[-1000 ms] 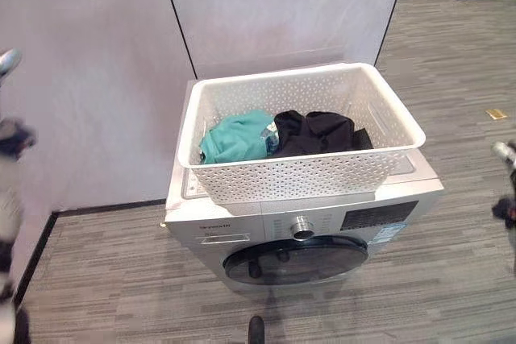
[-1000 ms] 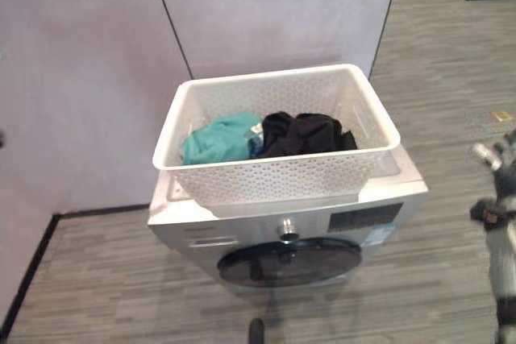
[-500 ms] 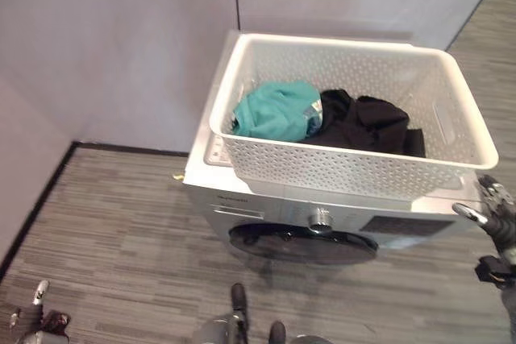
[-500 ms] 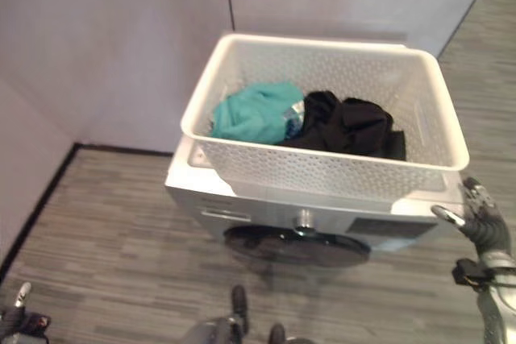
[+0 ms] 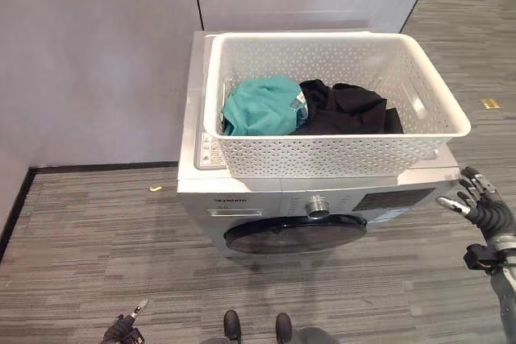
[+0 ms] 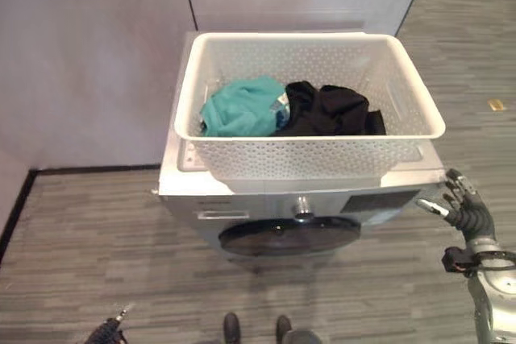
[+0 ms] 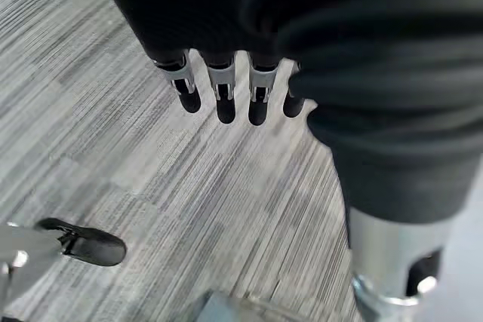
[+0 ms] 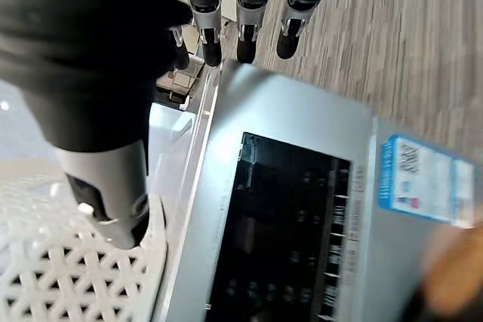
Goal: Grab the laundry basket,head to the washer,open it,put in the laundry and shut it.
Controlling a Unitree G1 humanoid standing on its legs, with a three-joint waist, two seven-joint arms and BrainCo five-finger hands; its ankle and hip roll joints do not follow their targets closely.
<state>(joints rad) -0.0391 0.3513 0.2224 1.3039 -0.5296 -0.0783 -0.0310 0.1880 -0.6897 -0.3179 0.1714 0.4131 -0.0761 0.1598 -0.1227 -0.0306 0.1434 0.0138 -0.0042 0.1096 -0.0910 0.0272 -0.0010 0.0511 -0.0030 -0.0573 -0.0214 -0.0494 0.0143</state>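
Note:
A white perforated laundry basket (image 5: pixel 339 151) stands on top of the silver washer (image 5: pixel 242 199), holding a teal garment (image 5: pixel 260 106) and a black garment (image 5: pixel 347 109). The washer's round dark door (image 5: pixel 294 234) is shut, with a knob (image 5: pixel 318 208) and a dark display (image 5: pixel 399 199) above it. My right hand (image 5: pixel 481 207) is open beside the washer's front right corner, its fingers (image 8: pixel 245 32) straight and close to the front panel (image 8: pixel 287 224), holding nothing. Low at the bottom left, my left hand (image 5: pixel 121 329) is open, its fingers (image 7: pixel 223 88) straight above the floor.
Grey partition walls (image 5: pixel 97 54) stand behind and to the left of the washer, with a black skirting along the floor. Two small yellow scraps lie on the striped carpet, one (image 5: pixel 155 188) left of the washer and one (image 5: pixel 489 103) at the far right.
The whole picture has shifted, so the camera moved. Over the last second the left hand dropped from the upper left to low down, and the right hand came in to the washer's front right corner.

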